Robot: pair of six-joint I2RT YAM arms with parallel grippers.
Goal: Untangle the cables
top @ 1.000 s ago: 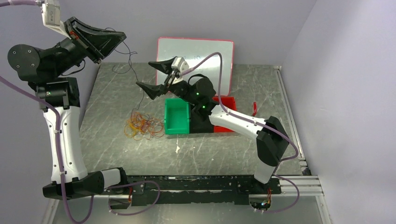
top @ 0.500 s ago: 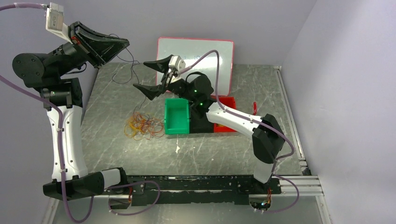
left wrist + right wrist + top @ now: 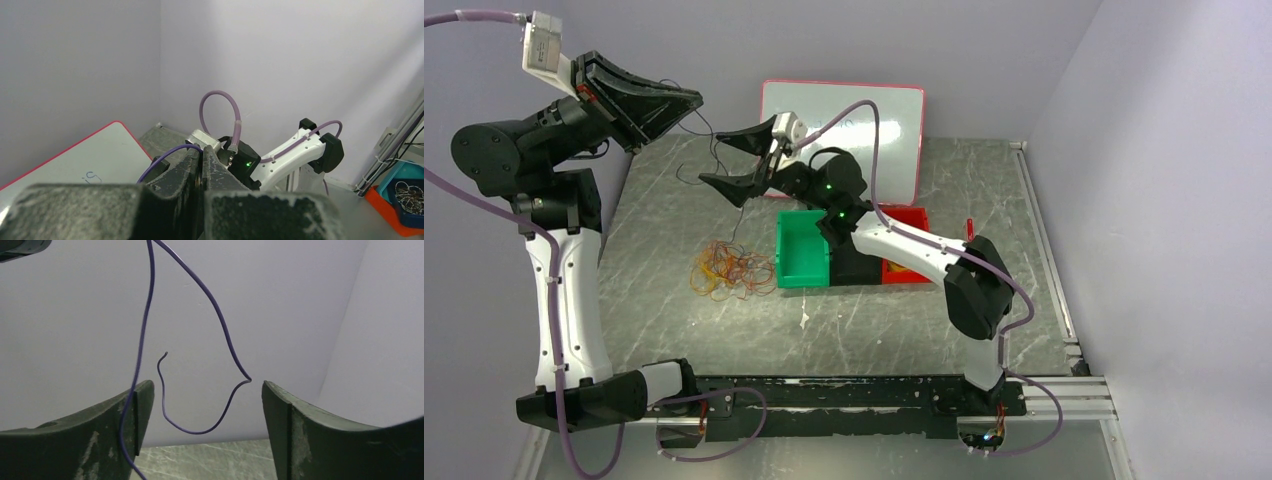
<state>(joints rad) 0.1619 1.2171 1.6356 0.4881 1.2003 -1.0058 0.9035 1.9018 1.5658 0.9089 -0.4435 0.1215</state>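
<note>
A pile of thin orange-red and yellow cables (image 3: 729,272) lies on the grey table (image 3: 664,330), left of the bins. One thin purple cable (image 3: 220,335) hangs from my left gripper (image 3: 692,100), which is raised high at the back left. In the left wrist view that gripper (image 3: 202,154) is shut on the purple cable (image 3: 165,159). The strand runs down towards the pile. My right gripper (image 3: 736,160) is open just right of the strand. In the right wrist view a loop of the cable hangs between its spread fingers (image 3: 137,410), untouched.
A green bin (image 3: 804,250), a black bin (image 3: 856,268) and a red bin (image 3: 912,220) stand in a row mid-table under my right arm. A white board (image 3: 894,110) leans on the back wall. A metal rail (image 3: 1044,260) runs along the table's right edge.
My right gripper has moved slightly to the left, closer to the hanging purple cable. The left gripper has shifted slightly, still shut on the cable.
</note>
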